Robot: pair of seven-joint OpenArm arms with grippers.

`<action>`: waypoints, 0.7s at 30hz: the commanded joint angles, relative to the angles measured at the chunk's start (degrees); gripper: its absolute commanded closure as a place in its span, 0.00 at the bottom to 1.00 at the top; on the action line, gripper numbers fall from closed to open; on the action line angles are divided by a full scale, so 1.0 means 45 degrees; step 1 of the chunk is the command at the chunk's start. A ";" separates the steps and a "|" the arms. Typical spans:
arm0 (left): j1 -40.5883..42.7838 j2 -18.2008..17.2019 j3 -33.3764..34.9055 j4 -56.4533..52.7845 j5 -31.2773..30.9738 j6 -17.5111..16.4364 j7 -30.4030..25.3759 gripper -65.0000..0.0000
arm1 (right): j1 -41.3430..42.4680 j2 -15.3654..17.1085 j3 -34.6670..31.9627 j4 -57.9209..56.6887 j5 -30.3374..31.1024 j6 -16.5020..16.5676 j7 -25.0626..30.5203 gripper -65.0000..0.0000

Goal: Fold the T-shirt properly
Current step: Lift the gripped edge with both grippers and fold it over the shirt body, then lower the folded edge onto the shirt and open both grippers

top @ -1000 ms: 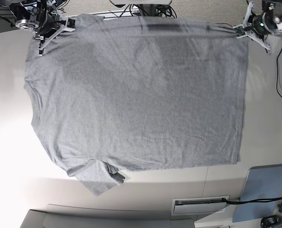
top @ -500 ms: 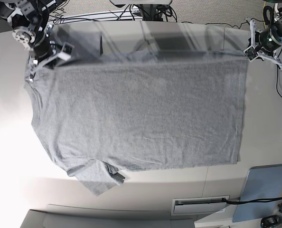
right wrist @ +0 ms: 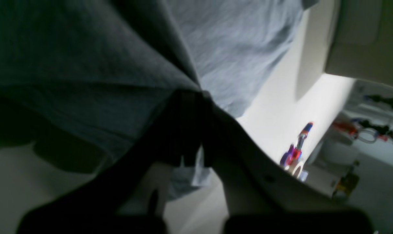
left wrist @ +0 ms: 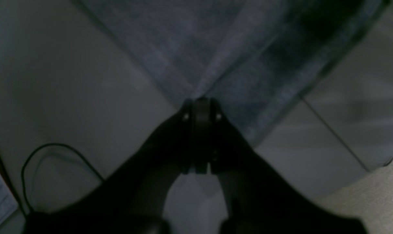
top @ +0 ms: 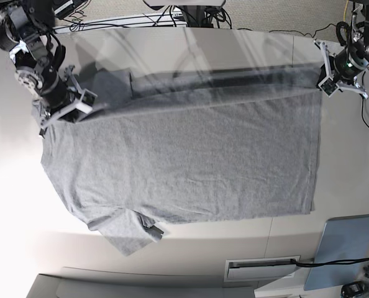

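T-shirt: the grey T-shirt (top: 184,161) lies spread over most of the white tabletop (top: 10,205), plain side up, with no lettering showing in the base view.
Far edge: lifted off the tabletop and blurred, strung between the 2 grippers as a raised strip across the top of the cloth; the rest lies flat.
Near edge: 1 sleeve (top: 127,233) sticks out at the lower left of the base view, partly doubled on itself, with a small dark tag at its fold.
Left gripper: the left gripper (top: 327,79), on the right of the base view, has its jaws pressed together on the far right corner of the T-shirt; the left wrist view shows the grey cloth (left wrist: 216,48) fanning out from the closed tips (left wrist: 201,104).
Right gripper: the right gripper (top: 66,107), on the left of the base view, pinches the far left edge of the T-shirt; in the right wrist view the cloth (right wrist: 118,65) drapes over and around the closed jaws (right wrist: 191,97).
Height: both pinched corners sit above the tabletop; the cloth sags between them.
Other items: a blue-grey pad (top: 346,248) lies at the lower right, apart from the T-shirt; a black cable (top: 366,99) loops just beside the left gripper.
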 commanded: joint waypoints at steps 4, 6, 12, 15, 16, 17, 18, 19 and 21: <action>-0.0578 -0.0233 0.0233 -0.0233 -0.0015 0.0102 -0.0092 1.00 | 0.1107 0.0243 -0.0855 -0.0597 -0.0282 -0.0238 -0.0097 1.00; -0.0865 -0.0175 0.0233 -0.0306 -0.0044 0.0107 -0.0097 1.00 | 0.1491 0.0248 -0.1219 -0.0971 -0.0427 -0.0238 -0.0141 1.00; -0.1438 0.0194 0.0233 -0.0321 -0.0073 0.0097 -0.0087 1.00 | 0.2205 0.0243 -0.1477 -0.1268 -0.0437 -0.0243 -0.0136 1.00; -0.1540 0.0214 0.0243 -0.0321 -0.0063 0.0136 -0.0087 1.00 | 0.2302 0.0243 -0.1477 -0.1268 -0.0427 -0.0243 -0.0151 1.00; -0.1579 0.0214 0.0243 -0.0321 -0.0063 0.0194 -0.0087 1.00 | 0.2302 0.0248 -0.1477 -0.1268 -0.0427 -0.0243 -0.0165 1.00; -0.1656 0.0214 0.0243 -0.0321 -0.0063 0.0248 -0.0087 1.00 | 0.2307 0.0248 -0.1477 -0.1268 -0.0427 -0.0243 -0.0185 1.00; -0.1734 0.0214 0.0243 -0.0321 -0.0063 0.0257 -0.0092 1.00 | 0.2307 0.0243 -0.1477 -0.1268 -0.0427 -0.0243 -0.0185 1.00; -0.1860 0.0219 0.0243 -0.0321 -0.0063 0.0243 -0.0083 1.00 | 0.2302 0.0243 -0.1477 -0.1268 -0.0427 -0.0243 -0.0204 1.00; -0.2040 0.0219 0.0243 -0.0321 -0.0068 0.0233 -0.0078 1.00 | 0.2307 0.0243 -0.1477 -0.1268 -0.0427 -0.0248 -0.0257 1.00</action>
